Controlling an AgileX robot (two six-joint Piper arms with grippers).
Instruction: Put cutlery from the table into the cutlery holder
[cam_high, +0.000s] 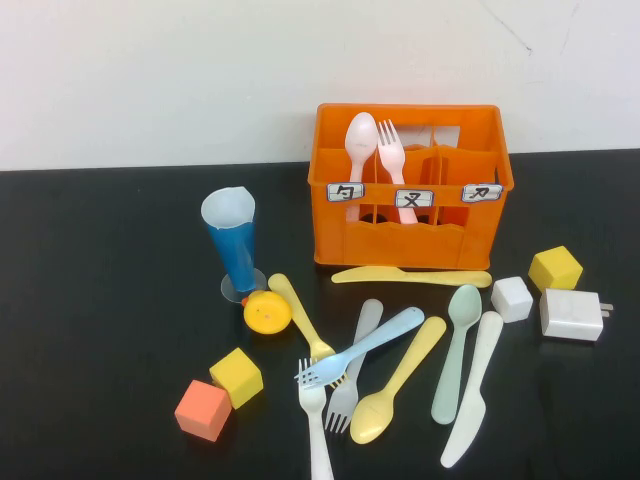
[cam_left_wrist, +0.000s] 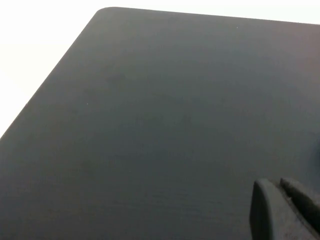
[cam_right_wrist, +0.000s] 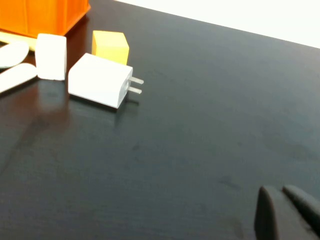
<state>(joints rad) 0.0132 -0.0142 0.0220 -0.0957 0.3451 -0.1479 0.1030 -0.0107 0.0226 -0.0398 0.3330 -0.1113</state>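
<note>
Black counter (cam_high: 110, 300) carries the orange holder (cam_high: 410, 215) at the back, a pink spoon (cam_high: 360, 140) and fork (cam_high: 392, 150) standing inside. Loose cutlery (cam_high: 400, 370) lies just in front. Left gripper (cam_left_wrist: 285, 207) and right gripper (cam_right_wrist: 285, 212) hover over bare counter, fingers together, holding nothing.

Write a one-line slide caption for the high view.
Orange cutlery holder holding a pink spoon and fork, more cutlery scattered before it on the black table; neither gripper in this view.
</note>
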